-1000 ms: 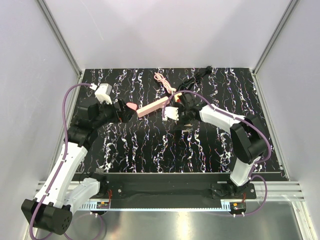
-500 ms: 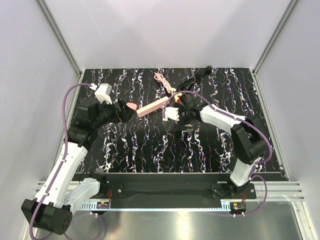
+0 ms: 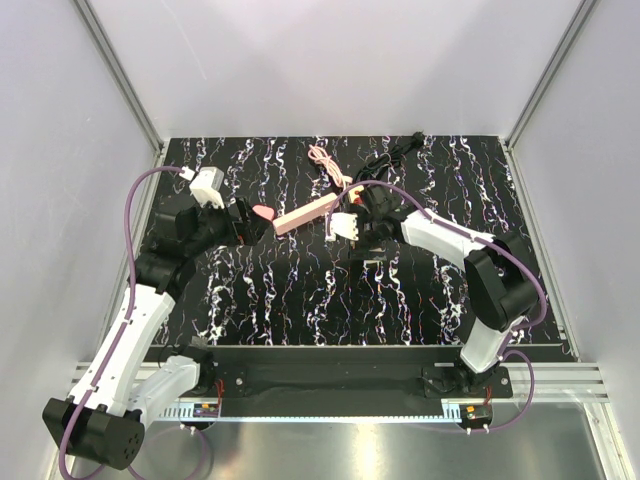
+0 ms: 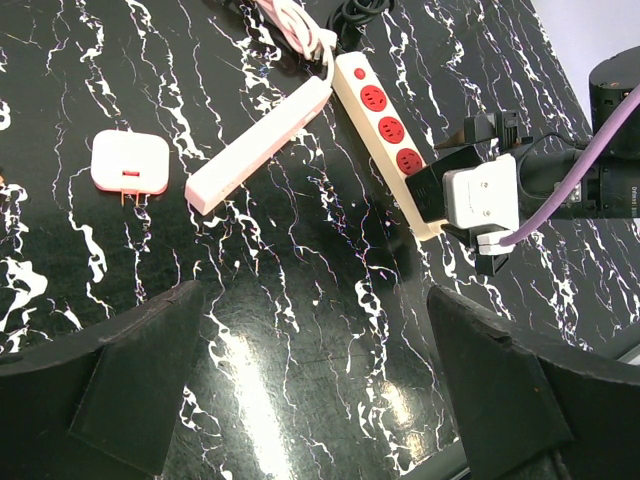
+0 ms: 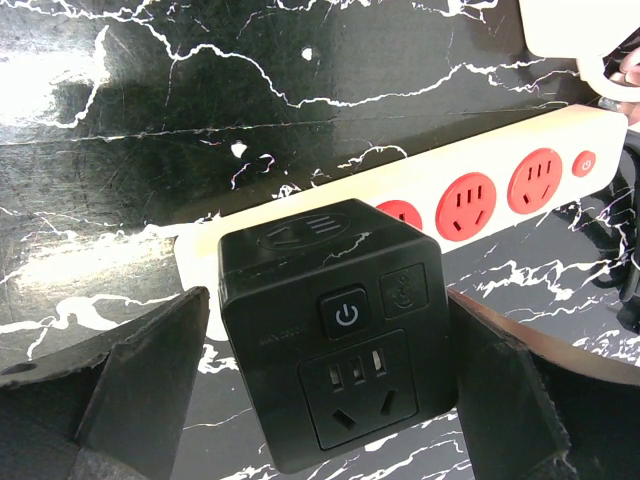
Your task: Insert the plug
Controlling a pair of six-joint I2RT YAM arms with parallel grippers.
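A black, white-veined table (image 3: 300, 300) seen from above, with two robot arms reaching in from its near edge.

Near the middle of the table, toward the far edge, lies a cream socket strip (image 4: 385, 130) with red sockets. A black cube plug (image 5: 325, 330) sits on the end of this strip. Its top face shows a power button and a socket of its own. Whether its pins are fully home cannot be told.

The right gripper (image 5: 330, 300) is spread wide around the cube. One of its fingers (image 5: 110, 400) stands on each side of it, very close (a thin gap seems to show on both sides).

The left gripper (image 4: 315, 295) hovers over the left half of the table, its jaws wide apart with nothing between them.

A small pink square adapter (image 4: 130, 162) lies flat just ahead of the left gripper. Beside it is a pale bar (image 4: 255, 140), whose far end meets the far end of the socket strip.

Close to the far edge lie a coiled pink cable (image 3: 322, 160) and, to its right, a tangled black cable (image 3: 395, 150).
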